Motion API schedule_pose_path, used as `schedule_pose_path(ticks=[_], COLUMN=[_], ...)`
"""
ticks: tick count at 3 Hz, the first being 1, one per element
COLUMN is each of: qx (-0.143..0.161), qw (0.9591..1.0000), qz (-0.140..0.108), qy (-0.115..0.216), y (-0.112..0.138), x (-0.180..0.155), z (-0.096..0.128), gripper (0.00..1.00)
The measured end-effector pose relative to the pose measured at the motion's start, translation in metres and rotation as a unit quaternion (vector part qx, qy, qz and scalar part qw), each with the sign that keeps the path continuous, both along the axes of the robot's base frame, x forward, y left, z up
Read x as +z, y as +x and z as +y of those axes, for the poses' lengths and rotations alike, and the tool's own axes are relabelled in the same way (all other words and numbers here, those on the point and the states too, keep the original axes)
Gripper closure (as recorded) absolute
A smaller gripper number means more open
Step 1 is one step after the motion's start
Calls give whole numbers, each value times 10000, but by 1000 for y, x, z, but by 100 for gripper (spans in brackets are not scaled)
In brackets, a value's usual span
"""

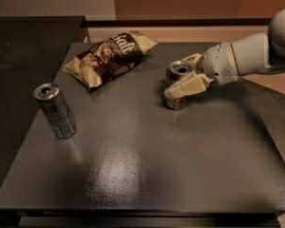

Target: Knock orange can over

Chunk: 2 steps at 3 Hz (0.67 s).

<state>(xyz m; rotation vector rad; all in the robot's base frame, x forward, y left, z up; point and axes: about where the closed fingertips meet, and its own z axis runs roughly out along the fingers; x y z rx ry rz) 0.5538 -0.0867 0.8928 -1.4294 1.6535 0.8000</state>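
The orange can (174,100) stands near the middle right of the dark table (147,175), roughly upright, with its silver top showing. My gripper (179,76) comes in from the right on a white arm (242,56). It is open, with the near finger (186,86) across the can's front side and the far finger (194,59) behind the can, so the can sits between them.
A slim silver-blue striped can (55,110) stands at the table's left. A chip bag (109,57) lies at the back, left of the orange can. A darker counter (28,37) adjoins the table at the back left.
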Motion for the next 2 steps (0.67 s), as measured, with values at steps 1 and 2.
schedule_pose_path(ticks=[1,2], qx=[-44,-94], qw=[10000,9998], qz=[-39,-88], qy=[51,-155], y=[-1,-7], x=[4,24], z=[0,-3], gripper=[63,87])
